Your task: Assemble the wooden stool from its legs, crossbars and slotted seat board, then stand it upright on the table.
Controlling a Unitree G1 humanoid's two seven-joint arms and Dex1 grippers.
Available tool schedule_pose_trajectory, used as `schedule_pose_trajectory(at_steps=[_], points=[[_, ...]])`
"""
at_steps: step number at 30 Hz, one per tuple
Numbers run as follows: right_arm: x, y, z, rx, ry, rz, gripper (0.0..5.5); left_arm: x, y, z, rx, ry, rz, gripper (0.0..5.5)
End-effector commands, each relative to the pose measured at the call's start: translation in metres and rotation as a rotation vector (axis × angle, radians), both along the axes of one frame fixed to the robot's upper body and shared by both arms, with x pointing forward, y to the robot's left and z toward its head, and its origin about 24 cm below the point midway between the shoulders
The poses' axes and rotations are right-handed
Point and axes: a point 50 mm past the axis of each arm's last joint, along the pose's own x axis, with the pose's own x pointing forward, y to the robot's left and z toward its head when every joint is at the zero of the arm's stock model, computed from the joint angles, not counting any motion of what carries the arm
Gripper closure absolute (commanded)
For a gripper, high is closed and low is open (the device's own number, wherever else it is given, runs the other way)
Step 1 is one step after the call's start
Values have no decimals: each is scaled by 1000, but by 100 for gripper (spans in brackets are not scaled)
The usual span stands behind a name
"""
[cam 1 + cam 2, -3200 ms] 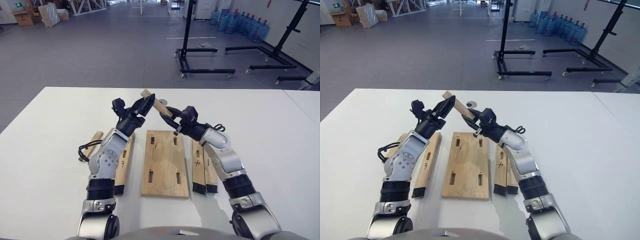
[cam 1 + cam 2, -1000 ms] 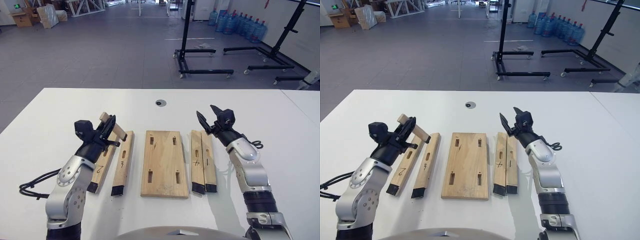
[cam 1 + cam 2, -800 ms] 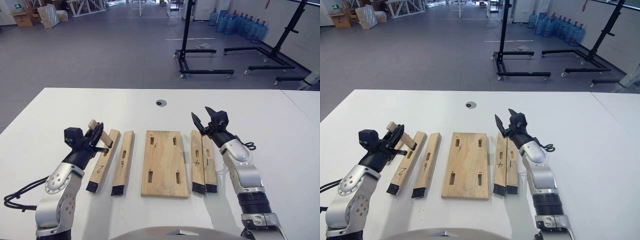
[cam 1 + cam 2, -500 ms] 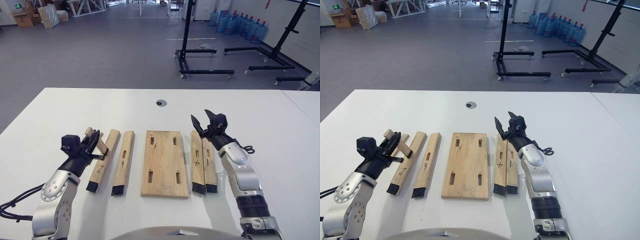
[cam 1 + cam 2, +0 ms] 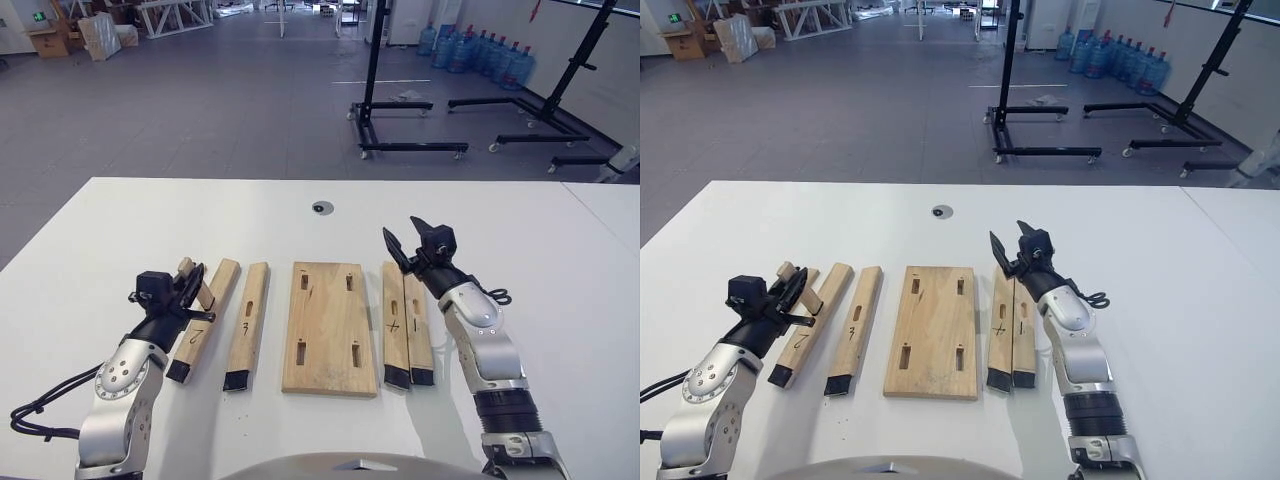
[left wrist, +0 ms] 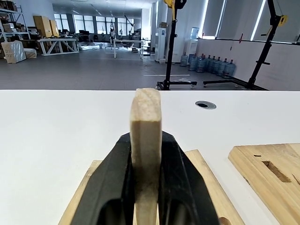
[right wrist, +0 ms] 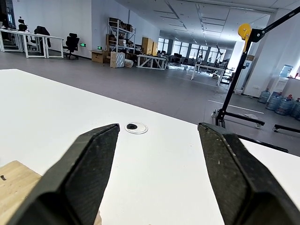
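The left claw (image 5: 192,287) is clenched on a crossbar (image 6: 146,122). This short wooden stick is squeezed between its two black fingers (image 6: 117,178) and pokes out past their tips. The claw sits low over the table (image 5: 560,300), at the far end of the outer leg (image 5: 203,320), which lies flat just beneath it. I cannot tell whether the crossbar touches that leg. An inner leg (image 5: 247,322) lies alongside, one step farther from the claw towards the middle.

The seat board (image 5: 328,325) lies flat between the two claws, its four slots facing up.

The right claw (image 5: 401,231) is released, with its fingers (image 7: 89,164) spread wide and nothing between them. It hovers above the far ends of a third leg (image 5: 394,322) and a fourth leg (image 5: 419,325). These two lie side by side, touching, between this claw's arm and the board. A round hole (image 5: 320,207) in the table lies beyond both claws, roughly midway between them.
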Motion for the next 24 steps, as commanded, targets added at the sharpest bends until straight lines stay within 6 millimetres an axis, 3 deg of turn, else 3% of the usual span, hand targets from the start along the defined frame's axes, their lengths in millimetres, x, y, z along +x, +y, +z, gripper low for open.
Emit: schedule_pose_trajectory(at_steps=[1, 7, 12, 18, 24], points=[[5, 0, 4, -35, -12, 14, 243, -8, -4, -18, -16, 133, 15, 511], [6, -1, 5, -43, -18, 14, 243, -3, -8, -6, 4, 91, 27, 420], [9, -2, 8, -41, -28, 8, 243, -1, 1, -6, 12, 36, 66, 344], [10, -5, 11, -41, -39, 1, 243, 0, 6, 16, 28, -113, 96, 344], [11, -2, 12, -23, -43, 2, 243, 14, -2, 50, -11, -240, 56, 344]])
